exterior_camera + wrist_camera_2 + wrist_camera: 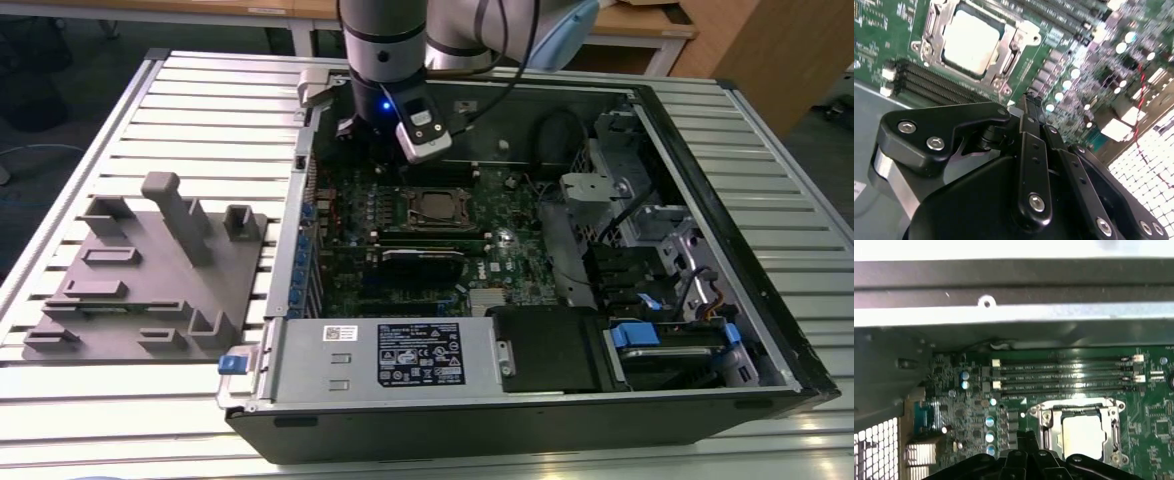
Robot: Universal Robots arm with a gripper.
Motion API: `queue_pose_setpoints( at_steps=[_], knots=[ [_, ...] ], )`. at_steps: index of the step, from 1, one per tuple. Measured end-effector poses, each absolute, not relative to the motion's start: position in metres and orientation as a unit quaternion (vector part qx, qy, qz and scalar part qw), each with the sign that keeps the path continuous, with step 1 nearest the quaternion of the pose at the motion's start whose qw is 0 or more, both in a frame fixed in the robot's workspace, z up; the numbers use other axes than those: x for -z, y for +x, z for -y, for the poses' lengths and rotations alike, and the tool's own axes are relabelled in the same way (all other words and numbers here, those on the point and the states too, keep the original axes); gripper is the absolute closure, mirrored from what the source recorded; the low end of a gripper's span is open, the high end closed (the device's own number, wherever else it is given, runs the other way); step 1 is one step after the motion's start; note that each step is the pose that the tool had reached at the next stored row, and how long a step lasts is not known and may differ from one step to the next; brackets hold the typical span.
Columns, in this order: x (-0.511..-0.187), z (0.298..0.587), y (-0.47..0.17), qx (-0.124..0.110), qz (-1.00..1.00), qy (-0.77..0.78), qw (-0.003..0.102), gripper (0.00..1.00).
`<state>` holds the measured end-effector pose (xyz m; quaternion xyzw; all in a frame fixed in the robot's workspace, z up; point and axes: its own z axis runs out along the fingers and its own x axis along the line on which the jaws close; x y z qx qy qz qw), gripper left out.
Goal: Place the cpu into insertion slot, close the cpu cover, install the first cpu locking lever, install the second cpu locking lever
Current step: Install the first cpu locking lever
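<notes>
Claw (1028, 102) pressed together, empty; cpu (970, 40), framed by cpu cover (1005, 52), lies just beyond its tips.

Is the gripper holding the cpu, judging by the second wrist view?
No: the cpu lies flat on the green motherboard, framed by the cpu cover, apart from the gripper.

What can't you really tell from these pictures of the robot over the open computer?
- First wrist view: the hand covers the near edge of the cpu cover that frames the cpu.
- Exterior view: the arm hides the corner of the motherboard behind it.
- Second wrist view: the motherboard's far parts blur into glare.
</notes>
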<state>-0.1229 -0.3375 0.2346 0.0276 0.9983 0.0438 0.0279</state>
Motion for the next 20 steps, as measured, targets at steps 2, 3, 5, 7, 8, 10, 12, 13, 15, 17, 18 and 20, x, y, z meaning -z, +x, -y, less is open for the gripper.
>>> queue_pose_setpoints(
  at_steps=[2,3,5,7,8,10,12,13,15,17,18,20],
  knots=[
    [-0.2346,0.3377,-0.1241,-0.055,-0.998,0.028,0.028,0.89],
    [-0.2346,0.3377,-0.1247,-0.059,-0.997,0.028,0.028,0.89],
    [-0.2346,0.3379,-0.1261,-0.066,-0.997,0.028,0.028,0.89],
    [-0.2346,0.3380,-0.1280,-0.072,-0.997,0.028,0.028,0.89],
    [-0.2346,0.3380,-0.1291,-0.076,-0.996,0.028,0.028,0.89],
    [-0.2346,0.3382,-0.1306,-0.088,-0.995,0.029,0.027,0.89],
    [-0.2346,0.3383,-0.1320,-0.097,-0.994,0.029,0.027,0.89],
    [-0.2346,0.3383,-0.1325,-0.101,-0.994,0.029,0.027,0.89],
    [-0.2346,0.3384,-0.1333,-0.108,-0.993,0.029,0.027,0.89],
    [-0.2346,0.3385,-0.1334,-0.113,-0.993,0.029,0.027,0.89],
    [-0.2346,0.3385,-0.1334,-0.114,-0.993,0.030,0.027,0.89],
    [-0.2346,0.3385,-0.1333,-0.115,-0.993,0.030,0.027,0.89]
  ],
)
